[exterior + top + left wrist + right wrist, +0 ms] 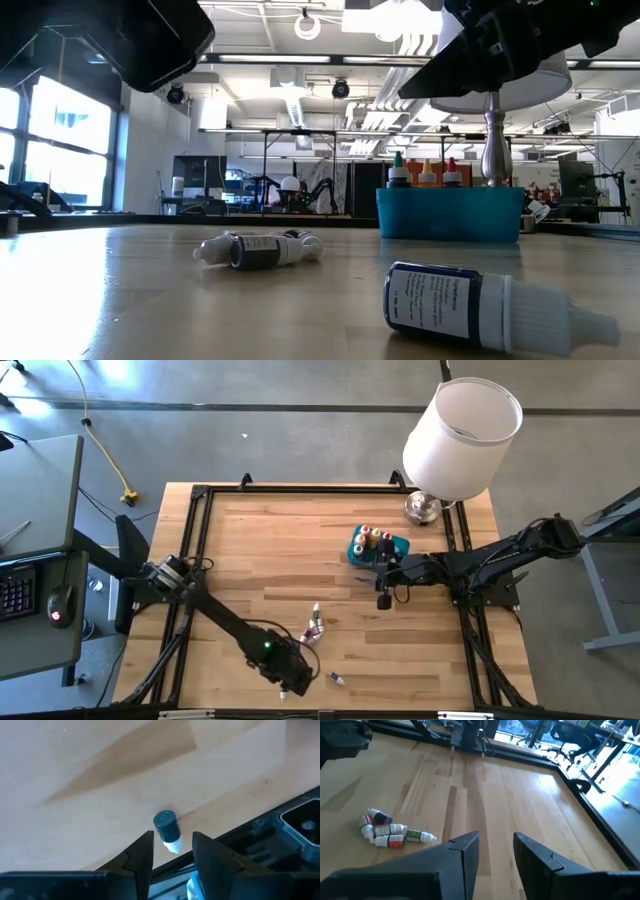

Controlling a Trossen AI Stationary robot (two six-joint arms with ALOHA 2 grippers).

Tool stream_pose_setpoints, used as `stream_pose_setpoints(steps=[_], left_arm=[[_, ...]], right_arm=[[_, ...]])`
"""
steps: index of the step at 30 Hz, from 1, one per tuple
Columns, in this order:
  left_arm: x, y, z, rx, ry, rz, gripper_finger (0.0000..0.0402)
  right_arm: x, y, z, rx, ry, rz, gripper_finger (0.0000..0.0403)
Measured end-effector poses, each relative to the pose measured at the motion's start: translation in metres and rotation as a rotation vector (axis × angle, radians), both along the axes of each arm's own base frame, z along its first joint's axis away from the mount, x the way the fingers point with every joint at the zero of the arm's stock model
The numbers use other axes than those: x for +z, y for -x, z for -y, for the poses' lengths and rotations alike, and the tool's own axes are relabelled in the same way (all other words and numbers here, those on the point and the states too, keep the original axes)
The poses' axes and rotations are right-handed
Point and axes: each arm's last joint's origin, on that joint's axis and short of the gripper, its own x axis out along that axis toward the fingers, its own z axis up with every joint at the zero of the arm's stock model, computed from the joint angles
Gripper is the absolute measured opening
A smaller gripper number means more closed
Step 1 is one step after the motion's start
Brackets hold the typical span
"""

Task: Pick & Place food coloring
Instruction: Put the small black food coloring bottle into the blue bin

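Several small dropper bottles lie on their sides in a cluster (314, 628) (390, 832) (260, 250) mid-table. One dark bottle with a whitish tip (338, 680) (166, 826) (480, 310) lies alone by the near edge. More bottles stand upright in the teal bin (378, 546) (450, 212), showing green, yellow and red caps. My left gripper (290, 685) (172, 837) is open and hovers just beyond the lone bottle, which shows ahead between its fingers. My right gripper (383, 598) (496, 842) is open, just near of the bin, above the table.
A lamp with a white shade (460, 435) stands at the far right corner behind the bin. A black frame (200, 540) runs along the table's edges. Bare wood (270, 560) spreads left of the bin and cluster.
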Motion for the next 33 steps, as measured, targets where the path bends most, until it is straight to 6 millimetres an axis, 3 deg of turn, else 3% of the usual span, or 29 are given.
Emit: stream_pose_setpoints(steps=[3,10,16,33], left_arm=[[0.0,-0.005,0.011,0.032,0.013,0.032,0.013],[-0.016,0.007,0.022,0.073,-0.046,-0.057,0.013],[-0.022,0.006,0.031,0.081,-0.047,-0.015,0.013],[-0.027,0.016,0.023,0.017,-0.208,-0.049,0.0119]], right_arm=[[-0.001,0.0,0.0,-0.004,-0.011,-0.007,0.0114],[-0.001,0.0,0.0,-0.004,-0.013,-0.005,0.0114],[-0.001,0.0,0.0,-0.009,-0.028,-0.009,0.0114],[-0.001,0.001,0.0,-0.02,-0.057,-0.006,0.0114]])
